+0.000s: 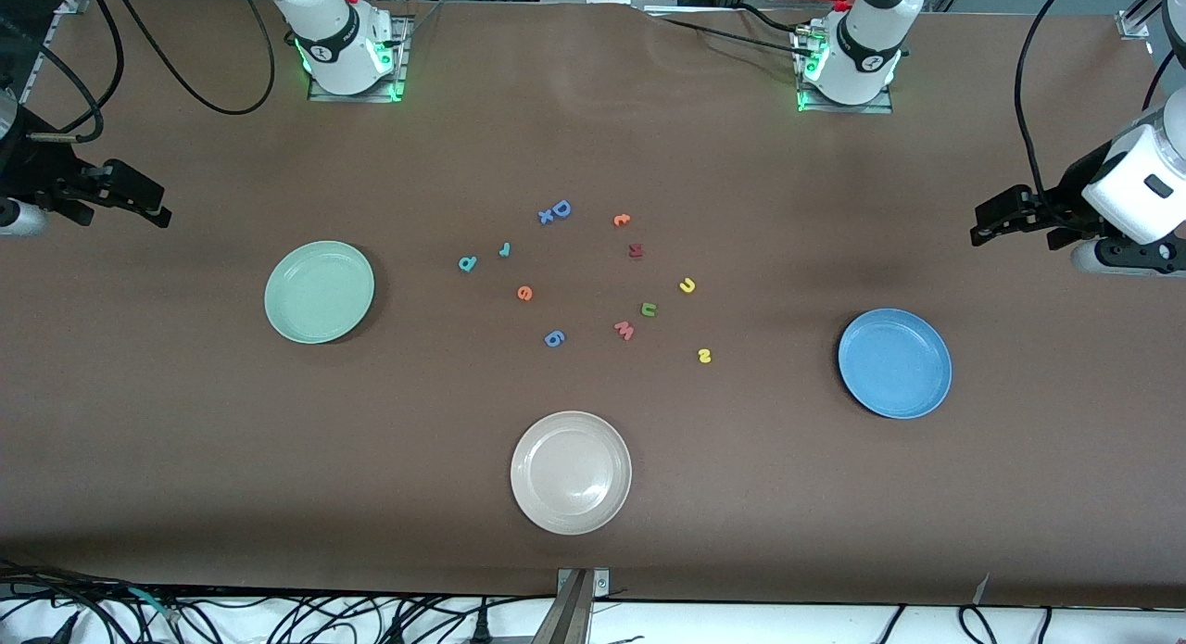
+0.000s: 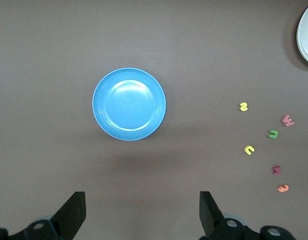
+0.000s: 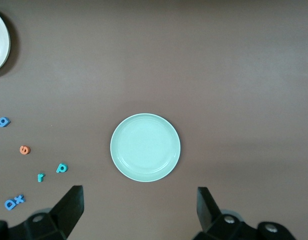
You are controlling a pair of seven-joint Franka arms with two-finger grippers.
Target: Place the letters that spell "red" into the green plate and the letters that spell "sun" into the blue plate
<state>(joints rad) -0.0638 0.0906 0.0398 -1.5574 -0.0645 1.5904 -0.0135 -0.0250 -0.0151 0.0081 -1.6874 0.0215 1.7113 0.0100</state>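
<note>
The green plate (image 1: pixel 319 292) (image 3: pixel 145 147) lies toward the right arm's end of the table, the blue plate (image 1: pixel 894 363) (image 2: pixel 128 104) toward the left arm's end. Between them the letters lie loose: teal d (image 1: pixel 467 263), teal r (image 1: pixel 504 249), orange e (image 1: pixel 524 294), yellow u (image 1: pixel 687 285), green n (image 1: pixel 649 309), yellow s (image 1: pixel 704 355). My right gripper (image 1: pixel 159 208) (image 3: pixel 139 200) hangs open and empty near the green plate at the table's end. My left gripper (image 1: pixel 978 225) (image 2: pixel 142 205) hangs open and empty near the blue plate.
A beige plate (image 1: pixel 571 473) sits nearest the front camera. Other letters lie among the group: a blue D with an x (image 1: pixel 555 212), an orange piece (image 1: pixel 621 220), a dark red piece (image 1: pixel 636 250), a pink w (image 1: pixel 624 330), a blue g (image 1: pixel 554 338).
</note>
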